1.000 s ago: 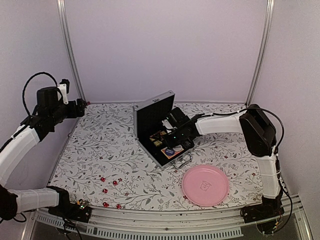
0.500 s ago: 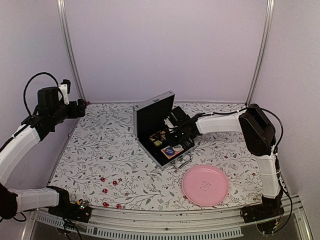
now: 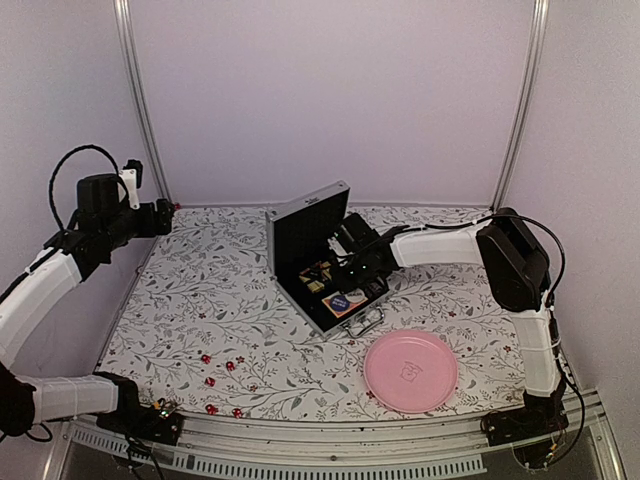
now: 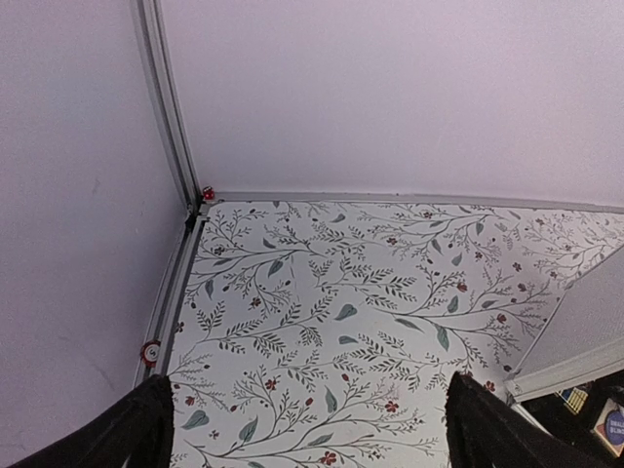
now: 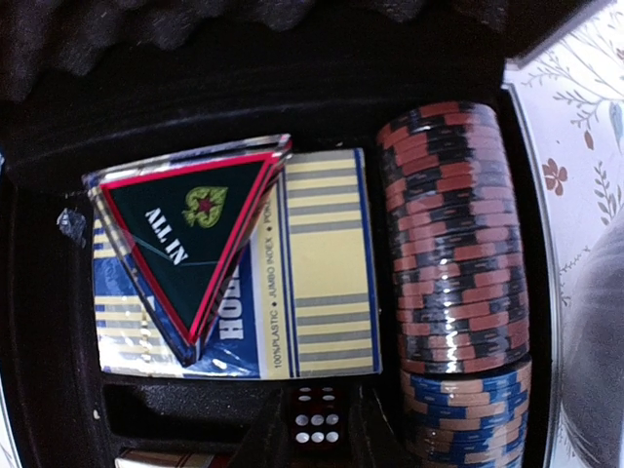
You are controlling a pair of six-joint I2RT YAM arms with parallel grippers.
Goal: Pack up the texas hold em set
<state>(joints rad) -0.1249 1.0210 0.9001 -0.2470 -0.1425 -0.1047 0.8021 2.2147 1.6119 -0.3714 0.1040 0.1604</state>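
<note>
Item: texas hold em set [image 3: 318, 300], a silver briefcase, stood open at the centre-back of the floral table [image 3: 200, 300]. Its lid [image 3: 303, 238] was upright on the left side and its metal handle [image 3: 366, 322] was at the near edge, facing the pink plate [image 3: 410, 370], which lay near that edge without touching it. Contents, per the right wrist view: a blue-and-yellow card deck [image 5: 317, 292] in a black foam recess, with a triangular "ALL IN" marker [image 5: 190, 244] lying over its left part. A row of red-and-black chips [image 5: 453, 234] sat hard against the case's right wall, with blue chips [image 5: 468, 419] following in the same row. One red die [image 5: 315, 421] sat in a narrow slot below the deck. The right gripper [image 5: 317, 448] reached into the tray from the right, a fingertip at either side of that die with little room around it. Whether the fingers pressed on the die or stood just off it could not be told. The left gripper [image 4: 312, 439] hung raised near the back-left corner, fingers [image 4: 127, 434] spread wide and holding nothing, with open table beneath. Loose red dice [image 3: 230, 365] lay scattered near the front-left edge, well apart from the case, bare table between. A small red fitting sat at the far-left corner against the frame post [image 4: 171, 107].
</note>
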